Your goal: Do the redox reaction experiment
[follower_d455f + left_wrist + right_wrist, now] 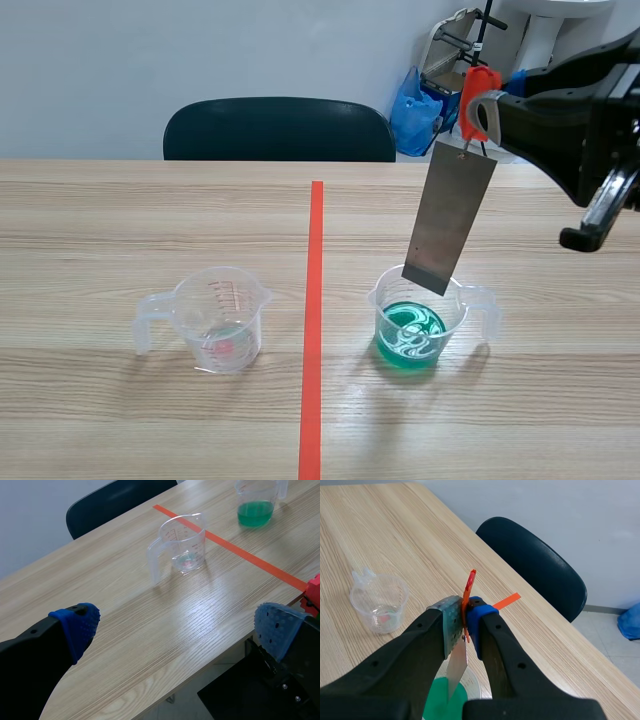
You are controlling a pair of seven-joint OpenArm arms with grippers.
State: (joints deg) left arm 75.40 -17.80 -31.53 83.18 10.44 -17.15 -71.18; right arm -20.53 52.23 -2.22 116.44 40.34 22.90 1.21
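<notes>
Where R gripper (465, 630) is held: raised over right part of table (100, 220), above the cup of green liquid (462, 305).
R gripper state: fingers are closed on red clip (469, 587); clip is pressed between the two pads.
Strip: a grey, flat metal strip (450, 220) is hung from the red clip, tilted a bit. Its lower end is seen at the cup's rim, over the green liquid (410, 335). Whether liquid is touched cannot be told.
Green cup: the cup of green liquid is clear plastic w/ handle, stood just right of tape line (315, 320), filled only low.
Other cup: a clear cup (222, 320) w/ handle & red scale marks is stood left of tape line, well apart from the 1st cup. Sth small and reddish is seen at its bottom, not identified.
L gripper (178, 627): raised at table's near edge, fingers spread wide, nothing between the blue pads (80, 625).
Background: dark chair (280, 130) is seen behind table, blue bag (415, 110) beyond it.
</notes>
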